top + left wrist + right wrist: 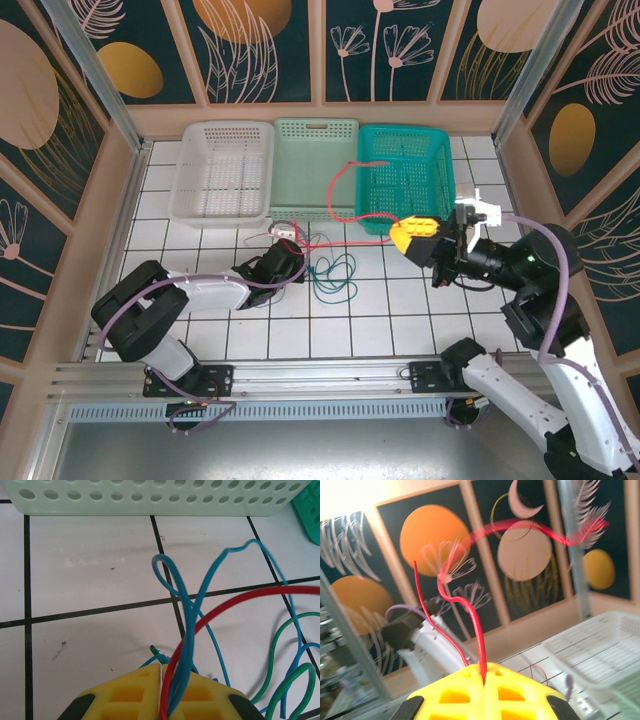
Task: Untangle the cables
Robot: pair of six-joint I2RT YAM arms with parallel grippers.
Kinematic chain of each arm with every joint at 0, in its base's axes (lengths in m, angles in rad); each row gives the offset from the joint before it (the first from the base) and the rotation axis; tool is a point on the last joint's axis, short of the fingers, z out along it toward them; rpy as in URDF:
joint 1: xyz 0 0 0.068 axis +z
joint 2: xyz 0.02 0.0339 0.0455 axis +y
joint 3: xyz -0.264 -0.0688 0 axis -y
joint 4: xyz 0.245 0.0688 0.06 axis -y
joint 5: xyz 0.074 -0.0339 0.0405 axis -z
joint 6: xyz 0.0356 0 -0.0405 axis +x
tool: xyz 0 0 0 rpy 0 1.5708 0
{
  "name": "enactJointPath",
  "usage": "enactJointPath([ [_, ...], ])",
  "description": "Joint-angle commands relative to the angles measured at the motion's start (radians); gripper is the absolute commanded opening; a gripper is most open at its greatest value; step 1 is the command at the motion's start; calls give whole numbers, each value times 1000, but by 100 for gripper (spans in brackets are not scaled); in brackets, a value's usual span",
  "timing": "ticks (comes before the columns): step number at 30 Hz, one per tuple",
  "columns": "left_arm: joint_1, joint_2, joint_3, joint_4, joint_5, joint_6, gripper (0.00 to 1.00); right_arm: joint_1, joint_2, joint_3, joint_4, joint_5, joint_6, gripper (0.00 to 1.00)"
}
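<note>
The white tiled worktop (400,320) carried three baskets in a row along its far edge: a white basket (185,170) to the left, a pale green basket (315,127) in the middle and a teal basket (400,131) to the right.

The left gripper (283,255) lay low over the worktop's middle, just in front of the pale green one. In its wrist view its yellow pads (125,695) were pressed together on the cables (335,275), with red and blue strands both running into the seam. The right gripper (402,235) was raised near the teal basket's near left corner, its yellow pads (455,695) clamped on the red cable (475,625).

The cables were thin, glossy and floppy. The red cable (350,217) was the longest in sight. Its long axis ran left to right between the two grippers, and one bend arched toward the far edge over the seam between the pale green and teal baskets. In the right wrist view it rose upward from the pads into a blurred arc. The blue cable (172,577) rose from the left pads in two narrow loops pointing at the far edge. The green cable (272,650) lay in loose curves on the tiles to the right of the left gripper, coiled with blue strands near the worktop's centre.
</note>
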Motion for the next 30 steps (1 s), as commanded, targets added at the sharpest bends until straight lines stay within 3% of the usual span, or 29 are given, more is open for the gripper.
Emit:
enactJointPath([
  [1, 6, 20, 5, 6, 3, 19, 11, -5, -31, 36, -15, 191, -69, 0],
  [8, 6, 20, 48, -17, 45, 63, 15, -5, 77, -29, -113, 420, -77, 0],
  [11, 7, -10, 50, -30, 39, 33, 30, -5, 111, -112, -69, 511, -90, 0],
  [14, 6, -56, 18, -16, 43, -10, 34, -7, 142, -166, -30, 546, -109, 0],
  [21, 7, -200, -52, -64, 38, -62, 68, -7, 187, -245, -38, 603, -134, 0],
  [26, 7, -211, -58, -217, -37, -91, 80, -8, 195, -327, 11, 601, -124, 0],
  [30, 7, -255, -87, -237, -51, -138, 98, -8, 218, -348, 38, 596, -124, 0],
])
